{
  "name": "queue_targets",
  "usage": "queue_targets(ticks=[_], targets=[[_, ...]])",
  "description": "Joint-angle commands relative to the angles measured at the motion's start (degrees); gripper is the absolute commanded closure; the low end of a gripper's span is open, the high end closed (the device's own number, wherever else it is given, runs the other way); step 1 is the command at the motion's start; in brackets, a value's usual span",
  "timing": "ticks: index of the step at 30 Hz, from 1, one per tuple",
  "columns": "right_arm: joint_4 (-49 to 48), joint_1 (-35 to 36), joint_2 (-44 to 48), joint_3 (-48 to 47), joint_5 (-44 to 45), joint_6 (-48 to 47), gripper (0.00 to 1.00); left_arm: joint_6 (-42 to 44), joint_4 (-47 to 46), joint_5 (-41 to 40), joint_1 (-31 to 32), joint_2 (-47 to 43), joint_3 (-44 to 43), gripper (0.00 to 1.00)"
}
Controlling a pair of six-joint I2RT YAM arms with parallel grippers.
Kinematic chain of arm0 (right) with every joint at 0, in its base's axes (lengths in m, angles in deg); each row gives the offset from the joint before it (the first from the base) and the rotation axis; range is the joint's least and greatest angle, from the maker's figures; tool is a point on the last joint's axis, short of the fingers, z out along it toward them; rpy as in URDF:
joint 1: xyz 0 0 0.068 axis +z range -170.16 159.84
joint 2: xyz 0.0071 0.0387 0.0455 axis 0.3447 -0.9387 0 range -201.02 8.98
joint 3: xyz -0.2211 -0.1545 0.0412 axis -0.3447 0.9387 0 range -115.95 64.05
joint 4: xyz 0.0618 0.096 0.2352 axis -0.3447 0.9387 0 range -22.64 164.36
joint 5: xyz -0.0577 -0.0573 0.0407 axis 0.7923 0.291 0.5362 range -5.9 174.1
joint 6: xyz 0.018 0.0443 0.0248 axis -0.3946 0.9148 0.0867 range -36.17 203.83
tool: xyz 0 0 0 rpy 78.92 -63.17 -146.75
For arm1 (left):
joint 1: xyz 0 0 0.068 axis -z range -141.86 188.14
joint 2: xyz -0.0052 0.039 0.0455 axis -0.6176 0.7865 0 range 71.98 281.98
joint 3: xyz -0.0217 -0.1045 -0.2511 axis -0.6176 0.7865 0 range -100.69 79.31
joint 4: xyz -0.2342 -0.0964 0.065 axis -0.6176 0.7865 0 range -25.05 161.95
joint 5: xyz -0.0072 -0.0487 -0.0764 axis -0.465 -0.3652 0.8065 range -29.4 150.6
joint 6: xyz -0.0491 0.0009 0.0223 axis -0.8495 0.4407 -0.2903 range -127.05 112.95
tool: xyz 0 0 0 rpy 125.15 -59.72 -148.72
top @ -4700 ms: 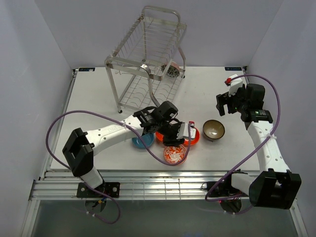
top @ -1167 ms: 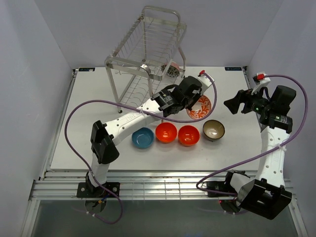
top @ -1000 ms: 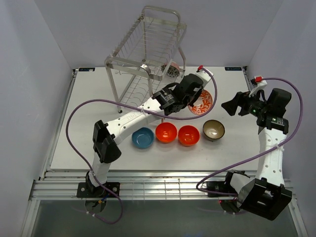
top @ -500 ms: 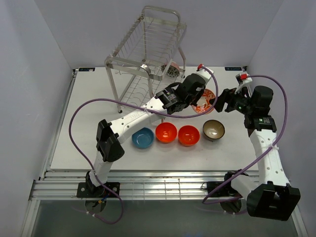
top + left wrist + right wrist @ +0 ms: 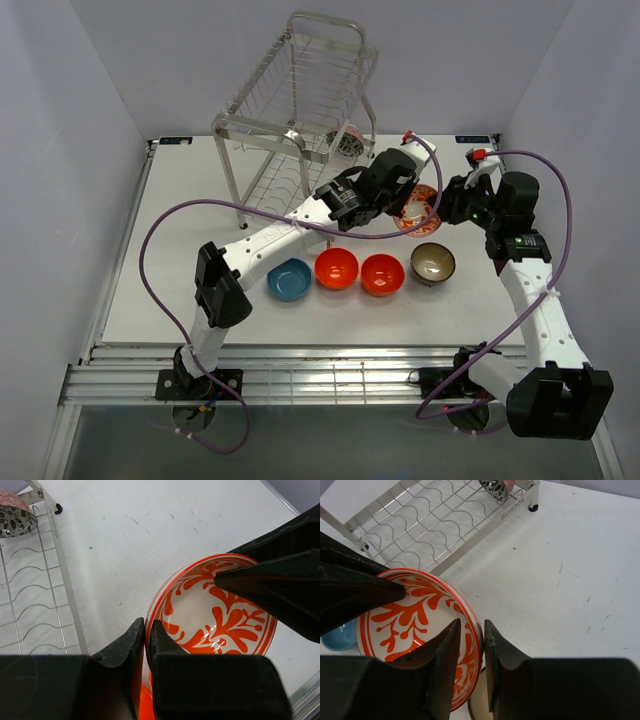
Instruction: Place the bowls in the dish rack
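Rack stands at the far side of the table, with a pink-and-white bowl in its lower tier. Left gripper is clamped on the rim of the red-and-white bowl, right of the rack. Right gripper straddles the opposite rim, and I cannot tell if it grips. Blue bowl, two orange bowls and brown bowl line up nearer the arms.

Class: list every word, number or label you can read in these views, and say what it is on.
"SUS304": stamped on the lower frame bar of the dish rack.
Two blue stickers at the far corners in the top view: too small to read.
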Motion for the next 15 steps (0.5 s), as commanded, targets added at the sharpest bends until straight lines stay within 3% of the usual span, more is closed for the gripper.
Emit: queue_targets(ticks=[1, 6, 10, 13, 14, 15], targets=[[-2.3, 2.0, 0.9, 0.6, 2.5, -2.9, 0.72, -1.2, -3.3, 2.2, -0.1, -4.3, -2.8, 1.0], [-1.2, 2.6, 1.2, 0.8, 3.7, -5.4, 0.9, -0.6, -4.1, 4.9, -0.2, -5.4, -2.5, 1.0], [-0.6, 2.5, 1.5, 0.7, 4.5, -7.3, 0.92, 0.2, -4.7, 5.8, -0.3, -6.4, -1.2, 1.0], [-0.6, 2.6, 2.1, 0.5, 5.0, -7.5, 0.92, 0.8, -5.2, 7.1, -0.3, -7.2, -0.3, 0.89], [-0.8, 2.6, 2.5, 0.5, 5.3, -7.3, 0.92, 0.9, -5.7, 7.1, -0.3, -7.7, 0.0, 0.76], [-0.9, 2.5, 2.7, 0.4, 6.2, -7.0, 0.92, 1.2, -5.9, 7.3, -0.3, -7.9, 0.0, 0.7]])
